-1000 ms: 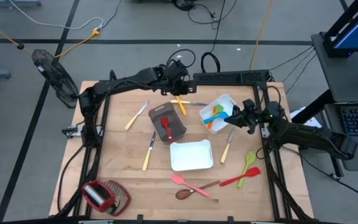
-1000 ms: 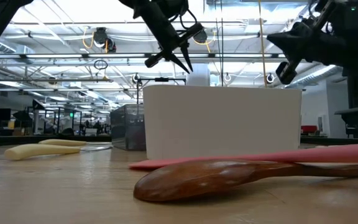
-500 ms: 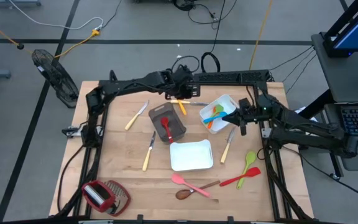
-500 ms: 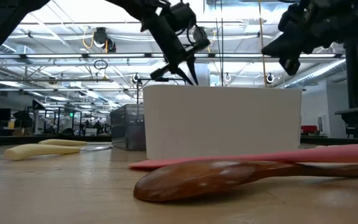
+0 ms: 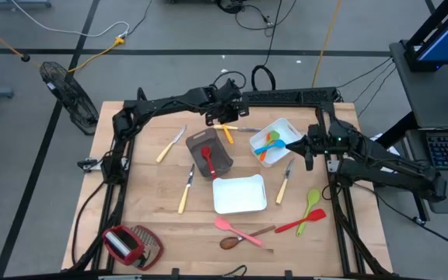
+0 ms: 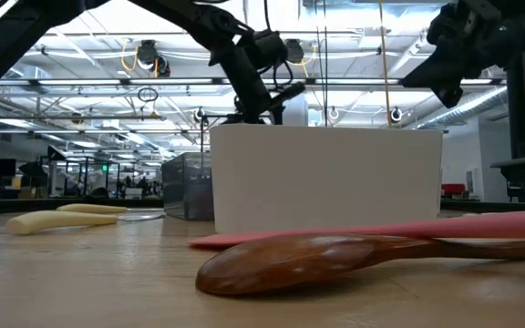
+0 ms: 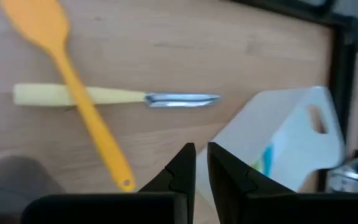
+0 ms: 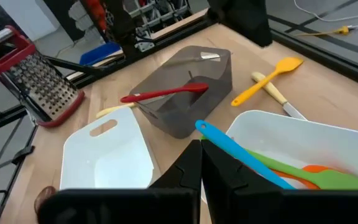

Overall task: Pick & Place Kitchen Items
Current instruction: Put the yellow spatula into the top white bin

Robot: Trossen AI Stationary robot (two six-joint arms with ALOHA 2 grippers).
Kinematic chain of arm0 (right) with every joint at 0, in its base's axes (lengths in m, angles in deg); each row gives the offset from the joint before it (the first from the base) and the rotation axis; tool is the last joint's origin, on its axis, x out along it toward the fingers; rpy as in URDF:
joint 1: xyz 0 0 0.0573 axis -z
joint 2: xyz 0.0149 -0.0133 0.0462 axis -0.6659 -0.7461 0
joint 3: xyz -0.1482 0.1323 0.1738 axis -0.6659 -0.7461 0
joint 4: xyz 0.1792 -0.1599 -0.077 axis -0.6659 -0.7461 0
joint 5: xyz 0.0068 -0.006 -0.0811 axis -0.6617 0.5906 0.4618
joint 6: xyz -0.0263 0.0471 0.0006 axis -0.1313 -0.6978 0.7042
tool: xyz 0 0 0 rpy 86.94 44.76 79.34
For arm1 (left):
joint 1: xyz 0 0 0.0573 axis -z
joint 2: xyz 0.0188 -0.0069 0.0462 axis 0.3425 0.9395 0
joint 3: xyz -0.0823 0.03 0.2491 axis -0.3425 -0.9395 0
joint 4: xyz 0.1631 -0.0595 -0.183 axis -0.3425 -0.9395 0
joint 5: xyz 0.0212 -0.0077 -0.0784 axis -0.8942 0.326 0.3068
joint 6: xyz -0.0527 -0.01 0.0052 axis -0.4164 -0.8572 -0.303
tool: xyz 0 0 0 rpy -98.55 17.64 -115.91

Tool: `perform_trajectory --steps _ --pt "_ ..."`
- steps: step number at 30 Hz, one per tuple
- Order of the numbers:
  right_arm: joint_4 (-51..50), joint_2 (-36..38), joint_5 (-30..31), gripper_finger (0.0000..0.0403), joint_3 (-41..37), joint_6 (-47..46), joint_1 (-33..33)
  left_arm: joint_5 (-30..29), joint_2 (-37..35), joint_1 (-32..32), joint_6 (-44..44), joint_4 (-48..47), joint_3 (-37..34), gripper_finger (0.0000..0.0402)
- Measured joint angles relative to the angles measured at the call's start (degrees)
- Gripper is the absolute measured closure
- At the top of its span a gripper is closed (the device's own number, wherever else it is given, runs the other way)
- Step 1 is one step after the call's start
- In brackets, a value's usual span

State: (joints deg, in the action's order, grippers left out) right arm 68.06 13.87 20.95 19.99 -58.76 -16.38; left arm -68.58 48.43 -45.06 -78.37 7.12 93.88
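My left gripper (image 5: 225, 117) hangs slightly open and empty over an orange spatula (image 7: 73, 81) that lies across a pale-handled knife (image 7: 104, 96) at the table's far middle. My right gripper (image 5: 303, 148) is shut and empty, just right of a white tray (image 5: 280, 129) that holds blue (image 8: 241, 155), green (image 8: 291, 168) and orange utensils. A grey bin (image 5: 218, 161) holds a red utensil (image 8: 166, 93). Knives (image 5: 171, 144) (image 5: 187, 189) (image 5: 285, 181), a green spatula (image 5: 312, 201), a red one (image 5: 300, 224), a pink one (image 5: 236, 228) and a wooden spoon (image 6: 335, 260) lie flat on the table.
A second white tray (image 5: 239, 194) sits at the table's middle, in front of the low camera (image 6: 326, 178). A red-and-mesh grater (image 5: 131, 245) lies at the near left corner. A black frame rail (image 5: 286, 95) runs along the far edge.
My left gripper has gone down over the orange spatula and knife. My right gripper has drawn back a little toward the table's right edge, away from the white tray. No utensil has moved.
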Motion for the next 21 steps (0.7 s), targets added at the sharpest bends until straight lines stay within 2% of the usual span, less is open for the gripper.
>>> perform_trajectory --steps 4,8,10,14,18,21 --pt "-0.01 0.14 -0.05 0.0403 0.00 0.01 0.01 -1.98 0.73 -0.28 0.77 1.35 -0.02 0.0359" --pt "-0.31 0.16 -0.26 0.0403 0.00 0.01 0.00 -4.26 0.87 -2.03 9.18 1.47 0.00 0.0358" --pt "-0.30 0.16 -1.12 0.0403 0.00 0.02 0.02 -3.42 1.00 -3.41 10.09 1.11 0.00 0.0352" --pt "-0.39 0.16 -1.92 0.0403 0.00 0.84 0.02 0.94 1.10 -5.73 13.34 1.13 0.00 0.0314" --pt "-0.41 0.27 -2.86 0.0403 0.00 0.86 0.02 2.54 1.08 -7.16 22.97 1.35 0.00 0.0264" --pt "-0.41 0.33 -3.51 0.0403 0.00 0.86 0.02 6.45 0.99 -8.71 28.97 1.48 0.00 0.0234"
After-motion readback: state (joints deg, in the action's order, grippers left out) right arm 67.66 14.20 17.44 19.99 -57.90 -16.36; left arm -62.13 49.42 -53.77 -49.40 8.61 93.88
